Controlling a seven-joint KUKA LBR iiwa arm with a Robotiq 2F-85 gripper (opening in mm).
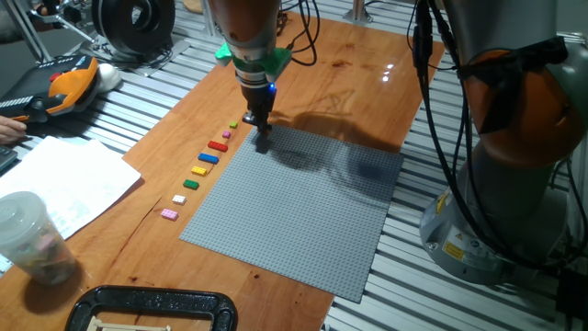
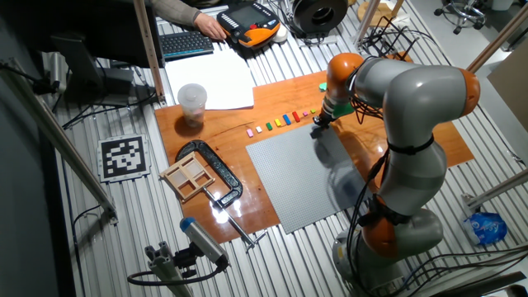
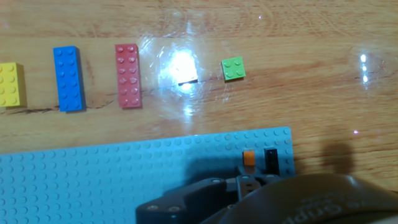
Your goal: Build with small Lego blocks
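The gripper [image 1: 263, 140] stands low over the far corner of the grey baseplate [image 1: 303, 211]; its fingers are together. Just ahead of it on that corner sit an orange brick [image 3: 249, 158] and a dark brick [image 3: 271, 159], side by side. Beyond the baseplate's edge, on the wooden board [image 1: 358, 64], lie a green brick [image 3: 233, 68], a red brick [image 3: 127, 75], a blue brick [image 3: 67, 78] and a yellow brick [image 3: 10, 84], well apart in a row. These bricks are judged light, rigid and smooth-sided, best pinched across their long walls. Slatted metal desk [image 1: 165, 83], papers [image 1: 64, 184] and a plastic cup [image 1: 32, 234] surround the board.
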